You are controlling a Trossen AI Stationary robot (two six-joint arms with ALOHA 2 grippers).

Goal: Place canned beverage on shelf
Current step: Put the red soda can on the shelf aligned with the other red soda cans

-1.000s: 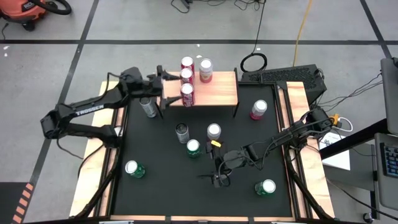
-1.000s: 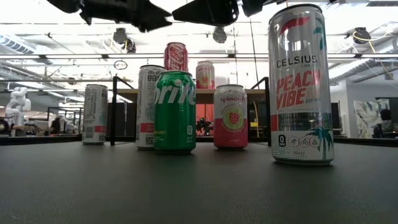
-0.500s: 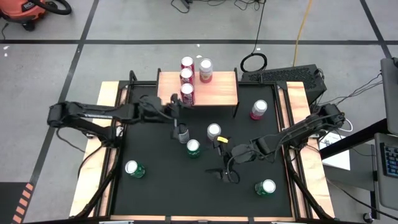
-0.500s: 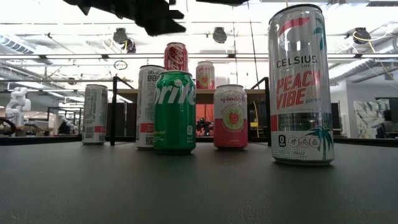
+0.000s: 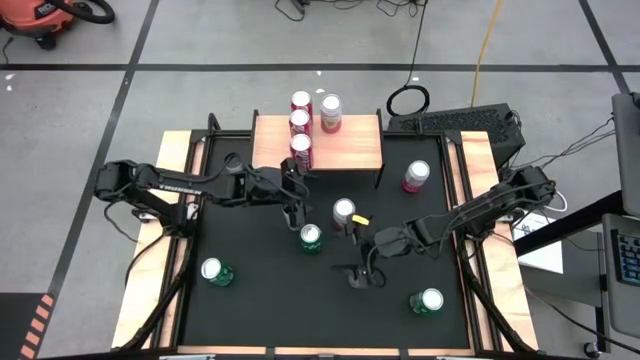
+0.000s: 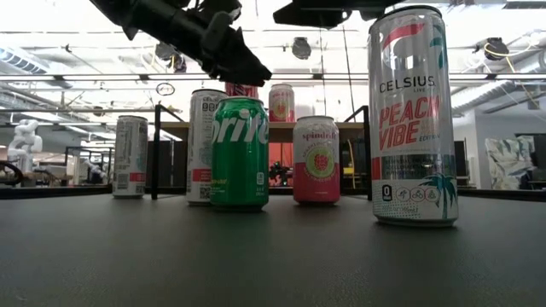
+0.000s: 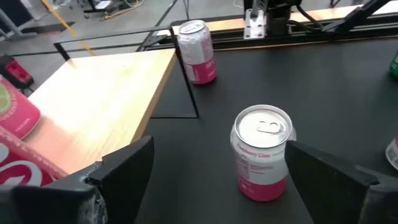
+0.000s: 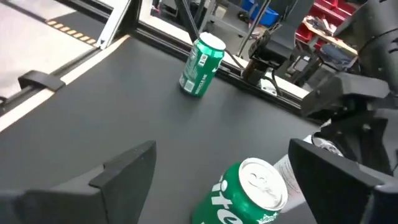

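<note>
Grey workshop flooring surrounds a black mat (image 5: pixel 260 290) on which loose cans are scattered below the shelf (image 5: pixel 350 145), set at the table's twelve o'clock edge and already carrying three red cans (image 5: pixel 301 150) and one pink can (image 5: pixel 330 113) around its middle. A pink-and-white can (image 7: pixel 261 152) at the mat's centre is framed between the wide-spread fingers of the left gripper (image 5: pixel 292 200), and nothing is yet held. A green can (image 8: pixel 245 193) just beside it, toward seven o'clock, is lined up by the right gripper (image 5: pixel 365 272), whose fingers also stand apart and empty. Both arms are seen converging on neighbouring cans, so a collision or a toppled can is judged the main risk; a further can could also be knocked off the crowded middle of the shelf when one is set down.
</note>
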